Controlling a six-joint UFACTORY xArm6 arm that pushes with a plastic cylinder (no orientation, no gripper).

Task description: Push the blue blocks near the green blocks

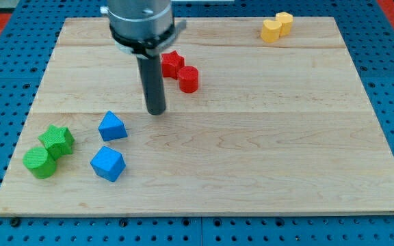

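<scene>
Two blue blocks lie at the view's lower left: a blue triangular block (112, 126) and below it a blue cube (108, 163). To their left sit a green star block (57, 139) and a green cylinder (40, 162), touching each other. My tip (156, 111) rests on the board up and to the right of the blue triangular block, with a small gap between them. The blue cube is a short gap right of the green star.
A red star block (172, 64) and a red cylinder (189, 79) sit just right of the rod. Two yellow blocks (277, 26) lie at the top right. The wooden board (265, 150) is surrounded by a blue pegboard.
</scene>
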